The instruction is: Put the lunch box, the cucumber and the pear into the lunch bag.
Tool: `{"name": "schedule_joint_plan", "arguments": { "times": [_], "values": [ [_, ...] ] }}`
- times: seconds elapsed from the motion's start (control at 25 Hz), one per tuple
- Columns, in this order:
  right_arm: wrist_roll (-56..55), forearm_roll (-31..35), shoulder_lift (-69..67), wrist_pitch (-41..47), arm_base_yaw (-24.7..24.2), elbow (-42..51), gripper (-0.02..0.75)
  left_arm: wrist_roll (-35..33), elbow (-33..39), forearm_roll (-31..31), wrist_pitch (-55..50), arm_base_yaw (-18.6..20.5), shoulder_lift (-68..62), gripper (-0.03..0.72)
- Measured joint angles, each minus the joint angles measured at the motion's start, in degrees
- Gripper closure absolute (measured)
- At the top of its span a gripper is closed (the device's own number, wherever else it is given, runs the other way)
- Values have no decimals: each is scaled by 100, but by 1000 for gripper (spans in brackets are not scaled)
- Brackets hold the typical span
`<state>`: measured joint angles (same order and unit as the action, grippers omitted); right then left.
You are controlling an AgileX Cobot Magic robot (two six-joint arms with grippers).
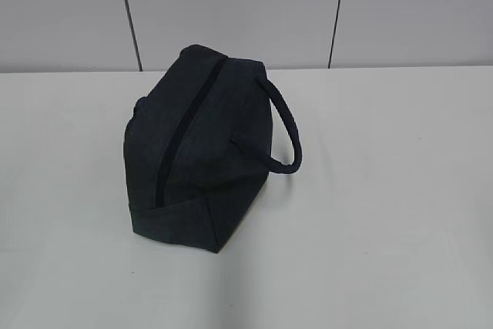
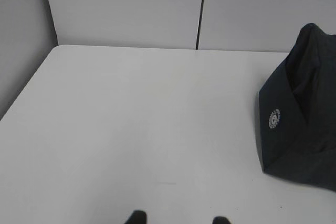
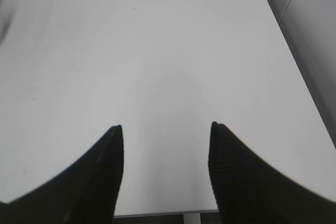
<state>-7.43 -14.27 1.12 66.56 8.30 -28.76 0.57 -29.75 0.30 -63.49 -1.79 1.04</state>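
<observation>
Both my grippers, left gripper (image 2: 178, 220) and right gripper (image 3: 165, 129), hang with jaws apart over bare white desk (image 1: 385, 190), holding nothing, while the lunch bag (image 1: 196, 152) sits mid-desk, zipper closed, handle (image 1: 285, 125) right.

This looks like a lab or a test room, not a home. The counter (image 1: 400, 190) is plain white and it stands against pale grey wall panels (image 1: 231, 5) with thin dark seams (image 1: 129, 13); the light is even.

Matt dark cloth lunch bag (image 1: 196, 152), smooth white table (image 1: 385, 190)
</observation>
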Motion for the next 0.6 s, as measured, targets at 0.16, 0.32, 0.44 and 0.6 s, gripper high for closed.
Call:
{"name": "schedule_joint_plan", "arguments": {
  "times": [0.16,0.32,0.44,0.6],
  "values": [
    [0,0,0,0,0,0,325,0,0,0,0,0,0,445],
    [211,94,0,0,0,0,325,0,0,0,0,0,0,445],
    [675,497,0,0,0,0,325,0,0,0,0,0,0,445],
    [1188,977,0,-11,0,9,325,0,0,0,0,0,0,445]
  ]
}}
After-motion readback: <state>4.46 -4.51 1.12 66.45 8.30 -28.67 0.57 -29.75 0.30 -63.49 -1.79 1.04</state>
